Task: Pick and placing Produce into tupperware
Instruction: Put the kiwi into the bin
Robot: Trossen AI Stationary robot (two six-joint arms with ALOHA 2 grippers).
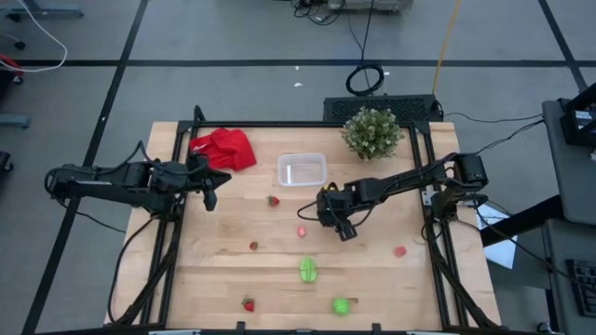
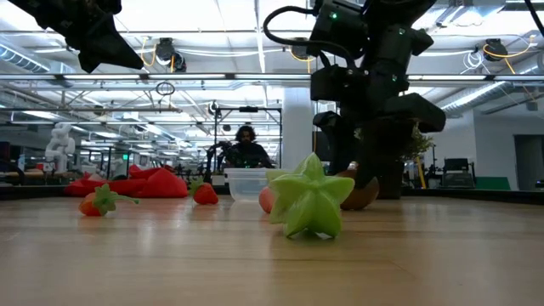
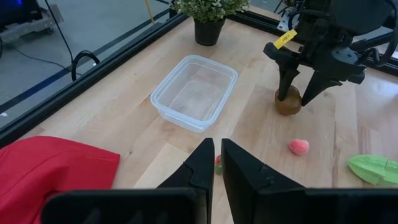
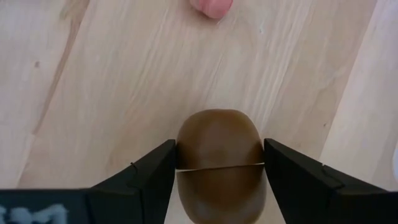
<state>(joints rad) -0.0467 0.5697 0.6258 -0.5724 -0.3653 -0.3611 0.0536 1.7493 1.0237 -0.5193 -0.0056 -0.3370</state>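
The right end effector [image 4: 219,163] stands low over the middle of the pale wooden bench [image 1: 372,288], its two dark fingers set either side of the smooth brown oval toy [image 4: 218,162] but not yet pinching its flanks, as the right wrist view shows; the oval appears to sit on the wood rather than hang above it, so the grip looks still to be taken before a lift. Approaching from straight above makes sense, since the oval is rounded and would roll away from a sideways push. The small clear rectangular plastic container with rounded corners [image 1: 302,170] waits empty, near the right end effector towards the far edge and beside the crumpled red cloth [image 1: 224,149], so the carry should be short. The left end effector [image 3: 216,167] hovers near the cloth with its fingers pressed together, holding nothing and clear of the working arm. The rest of the produce lies scattered: a pink-red rounded piece [image 3: 298,147] just beside the oval, a bright green star-shaped piece [image 2: 310,201], a second rounder green piece [image 1: 341,305], and tiny red strawberries [image 1: 273,200] well apart.
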